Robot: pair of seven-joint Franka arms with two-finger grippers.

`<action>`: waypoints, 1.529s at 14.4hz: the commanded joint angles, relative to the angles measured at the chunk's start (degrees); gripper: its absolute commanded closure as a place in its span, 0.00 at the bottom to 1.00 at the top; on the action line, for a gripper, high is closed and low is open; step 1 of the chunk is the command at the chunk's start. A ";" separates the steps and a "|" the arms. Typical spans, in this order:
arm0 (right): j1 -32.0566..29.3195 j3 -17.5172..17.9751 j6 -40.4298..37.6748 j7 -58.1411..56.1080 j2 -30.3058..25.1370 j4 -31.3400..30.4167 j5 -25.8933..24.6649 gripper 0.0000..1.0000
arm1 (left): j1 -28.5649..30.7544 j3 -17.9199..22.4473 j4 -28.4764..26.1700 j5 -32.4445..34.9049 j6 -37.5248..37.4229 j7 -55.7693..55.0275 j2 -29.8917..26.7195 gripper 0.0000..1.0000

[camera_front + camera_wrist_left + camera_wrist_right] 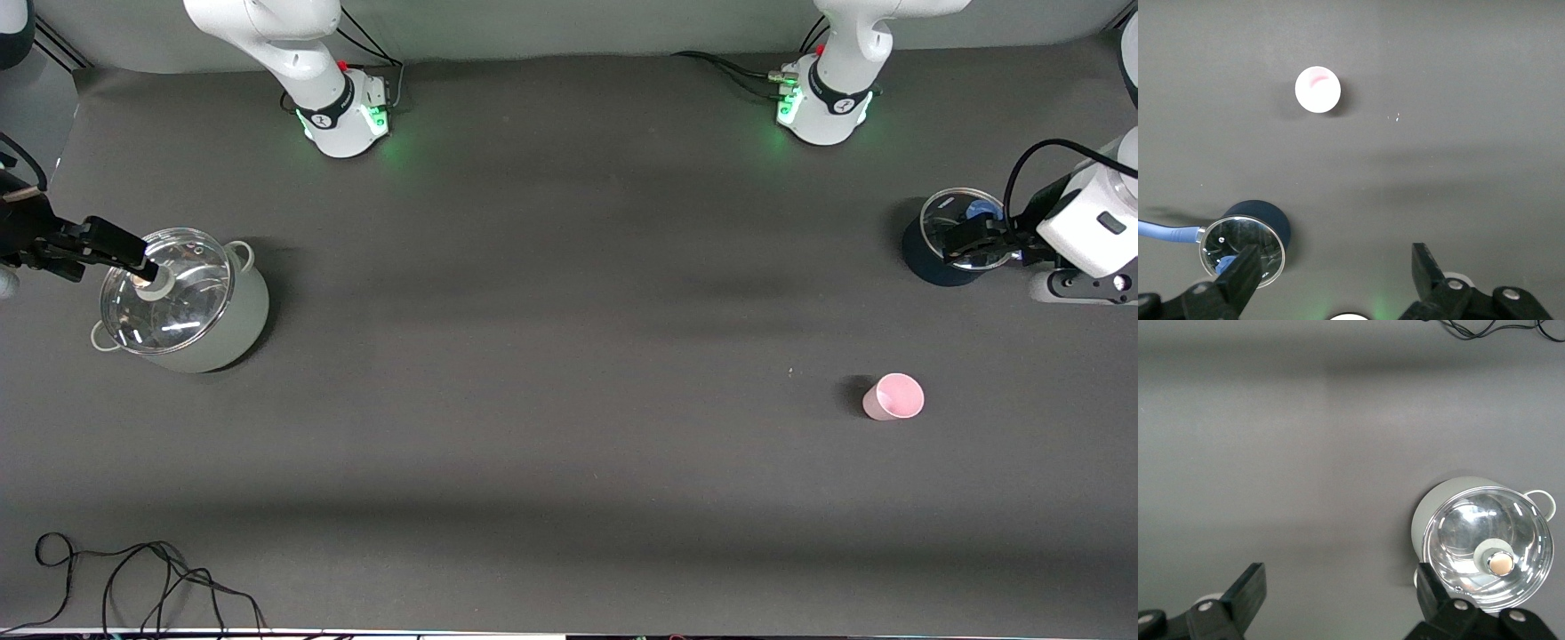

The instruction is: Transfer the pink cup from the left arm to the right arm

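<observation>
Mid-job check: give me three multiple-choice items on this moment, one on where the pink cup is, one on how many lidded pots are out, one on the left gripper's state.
1. Where is the pink cup?
A. Upright on the table toward the left arm's end
B. Inside the pale pot
C. Held in the right gripper

2. How many pots with glass lids are on the table?
A. One
B. Two
C. Three

3. What is the left gripper doing?
A. Shut on the cup
B. Open and holding nothing
C. Shut on a lid knob

Answers: 1 A, the cup stands alone on bare table, nearer the front camera than the dark pot. 2 B, the pale pot and the dark pot each carry a glass lid. 3 B, the left wrist view shows its fingers spread with only table between them.
</observation>
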 commanded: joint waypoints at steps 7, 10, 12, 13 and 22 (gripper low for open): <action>-0.12 -0.05 -1.12 0.72 0.83 1.51 0.86 0.00 | 0.64 -0.67 0.03 0.32 1.01 0.12 0.03 0.00; -0.21 -0.05 -1.20 0.46 0.92 1.34 0.86 0.00 | 0.11 -0.76 0.99 0.06 1.01 0.04 1.17 0.00; -0.30 -0.14 -1.20 0.46 1.18 1.25 0.86 0.00 | 0.46 -0.76 5.19 0.05 0.92 0.47 4.41 0.00; -0.38 -0.23 -1.20 0.46 1.53 1.25 0.86 0.00 | 0.81 -0.59 7.48 -0.12 0.66 2.82 5.91 0.00; -0.21 -0.67 -2.79 0.28 1.53 0.99 0.86 0.00 | 10.47 -0.50 16.90 -12.49 1.10 43.15 15.49 0.00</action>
